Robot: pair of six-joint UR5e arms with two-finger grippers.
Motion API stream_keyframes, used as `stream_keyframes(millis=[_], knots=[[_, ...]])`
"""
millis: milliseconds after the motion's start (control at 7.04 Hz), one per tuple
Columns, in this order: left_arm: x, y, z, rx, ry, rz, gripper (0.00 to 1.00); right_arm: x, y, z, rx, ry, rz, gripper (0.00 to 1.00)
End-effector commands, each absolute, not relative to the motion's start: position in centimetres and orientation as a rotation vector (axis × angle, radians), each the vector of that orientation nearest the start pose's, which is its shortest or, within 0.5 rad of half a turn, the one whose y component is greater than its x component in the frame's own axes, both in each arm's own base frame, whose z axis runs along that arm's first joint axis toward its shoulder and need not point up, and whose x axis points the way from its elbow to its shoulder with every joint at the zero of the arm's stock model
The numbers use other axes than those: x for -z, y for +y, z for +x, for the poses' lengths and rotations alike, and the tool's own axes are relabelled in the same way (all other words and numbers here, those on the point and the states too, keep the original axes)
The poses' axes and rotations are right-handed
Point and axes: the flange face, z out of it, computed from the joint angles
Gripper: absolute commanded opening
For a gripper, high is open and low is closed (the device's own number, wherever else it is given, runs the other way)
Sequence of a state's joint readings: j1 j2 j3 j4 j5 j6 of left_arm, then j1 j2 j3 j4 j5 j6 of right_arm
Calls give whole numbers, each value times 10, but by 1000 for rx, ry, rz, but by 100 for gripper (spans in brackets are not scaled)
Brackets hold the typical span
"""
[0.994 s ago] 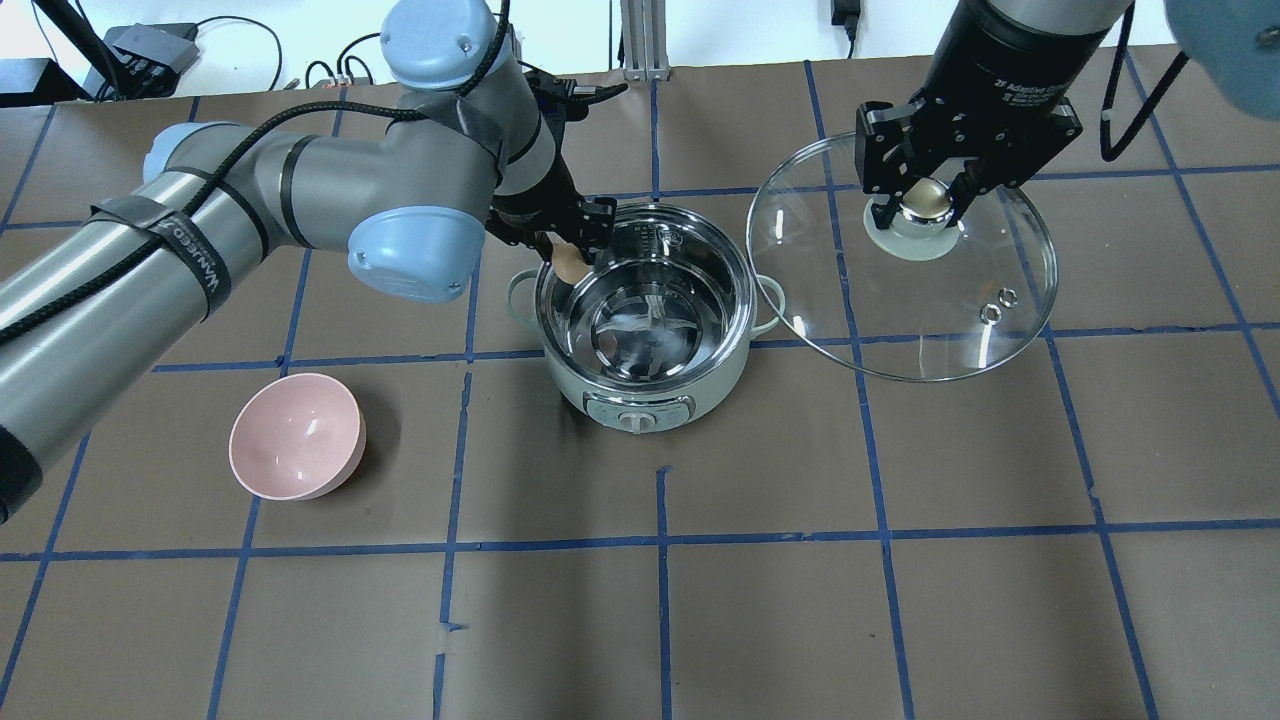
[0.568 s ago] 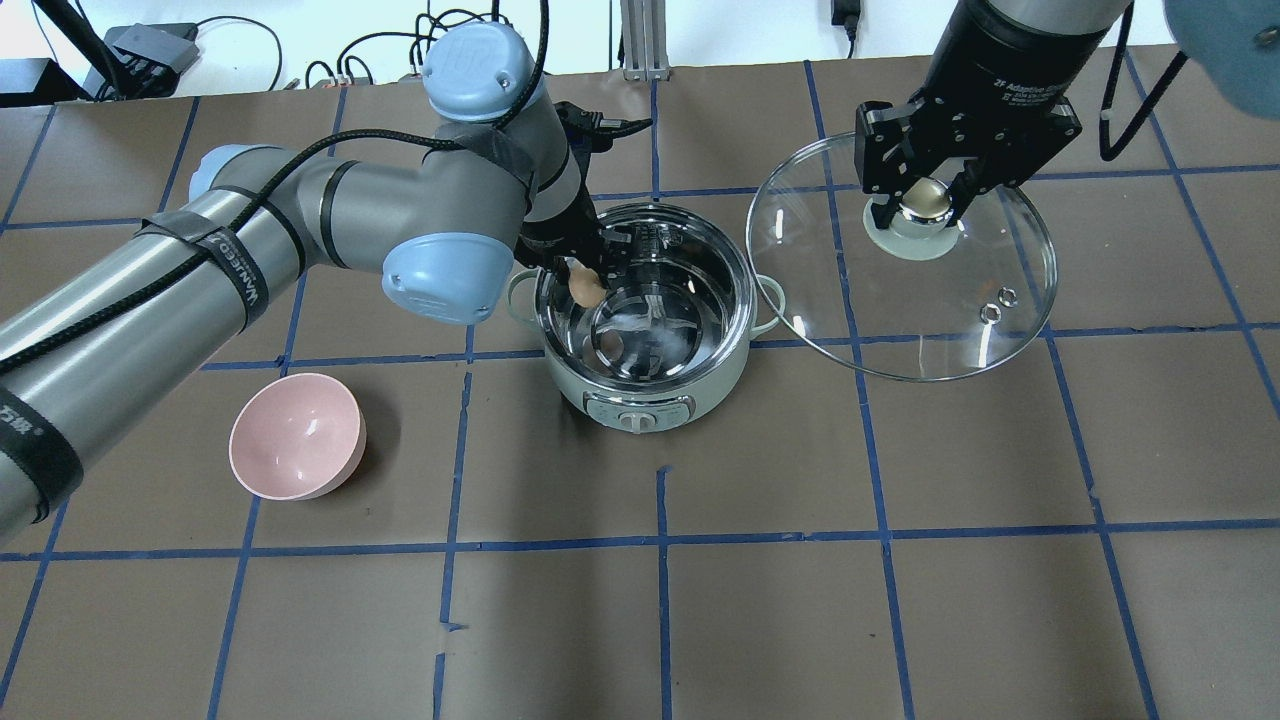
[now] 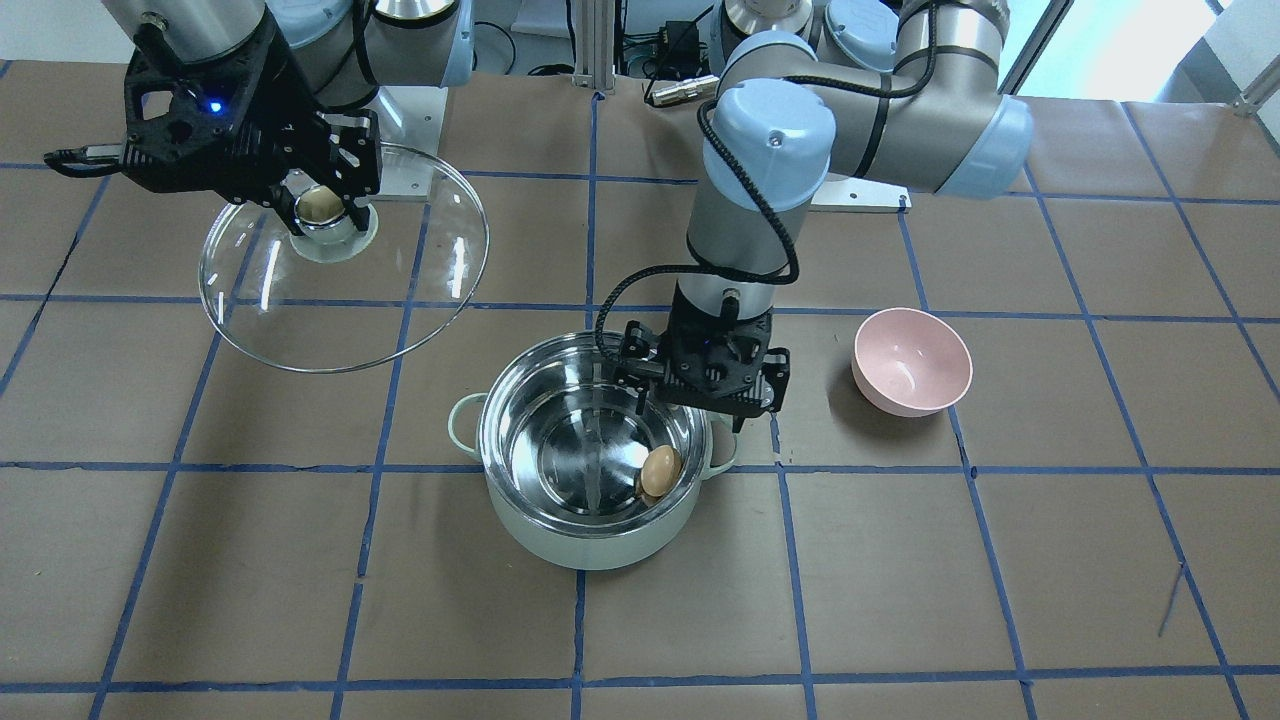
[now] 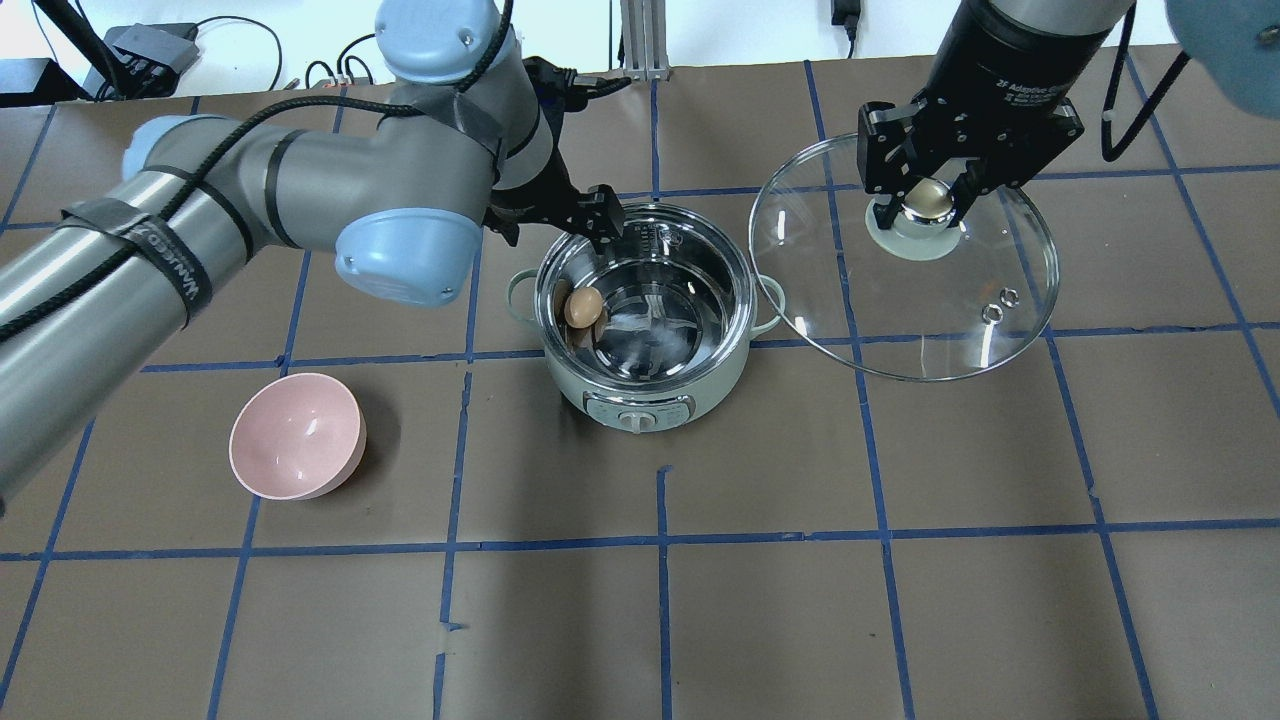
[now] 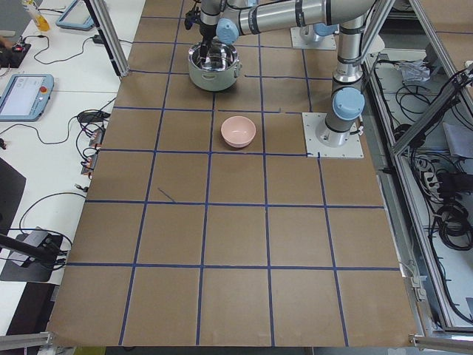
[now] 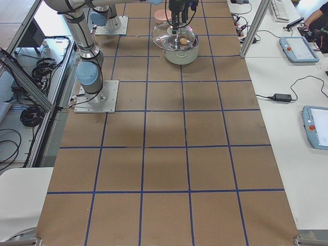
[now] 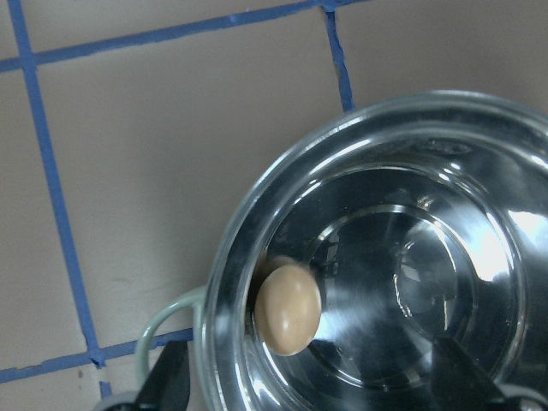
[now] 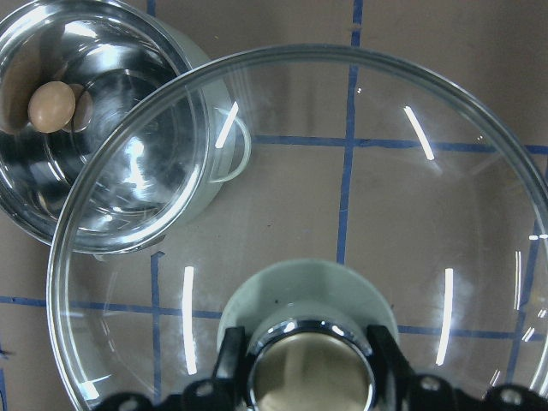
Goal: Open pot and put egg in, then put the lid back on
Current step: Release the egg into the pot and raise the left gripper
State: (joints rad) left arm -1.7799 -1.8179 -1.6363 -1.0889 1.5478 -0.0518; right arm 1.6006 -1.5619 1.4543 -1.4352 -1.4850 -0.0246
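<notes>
The pale mint-green pot [image 4: 640, 402] stands uncovered mid-table, also in the front view [image 3: 590, 545]. The tan egg [image 4: 583, 307] lies inside on the steel bottom against the wall on my left arm's side; it also shows in the front view [image 3: 660, 471] and both wrist views [image 7: 288, 308] [image 8: 51, 106]. My left gripper [image 4: 555, 225] [image 3: 705, 400] is open and empty, above that rim. My right gripper [image 4: 925, 200] [image 3: 322, 205] is shut on the beige knob of the glass lid [image 4: 900, 310] [image 3: 340, 310], holding it in the air beside the pot.
A small pink bowl [image 4: 297, 436] [image 3: 911, 361] stands on the brown, blue-taped table at my left front. The lid's edge overlaps the pot's right loop handle [image 4: 768, 310] in the overhead view. Cables and boxes lie past the table's far edge.
My left gripper carried the egg down into the pot, opened and drew back up over the rim. The egg now lies loose inside. The right arm and lid stayed still.
</notes>
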Motion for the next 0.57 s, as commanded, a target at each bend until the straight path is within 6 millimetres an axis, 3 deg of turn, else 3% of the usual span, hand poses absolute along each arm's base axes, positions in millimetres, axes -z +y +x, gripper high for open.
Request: stream_keyframes(millis=[0, 142, 284, 426], knots=[[-428, -526, -187, 136, 3167, 73, 100, -531, -485, 163, -32, 3056, -99, 18], [-457, -504, -163, 99, 3160, 52, 100, -535, -489, 169, -19, 3066, -117, 18], [-487, -482, -150, 106, 3157, 23, 100, -525, -513, 195, -41, 3066, -161, 18], [-514, -468, -148, 65, 3143, 22, 100, -512, -526, 246, -45, 3066, -231, 18]])
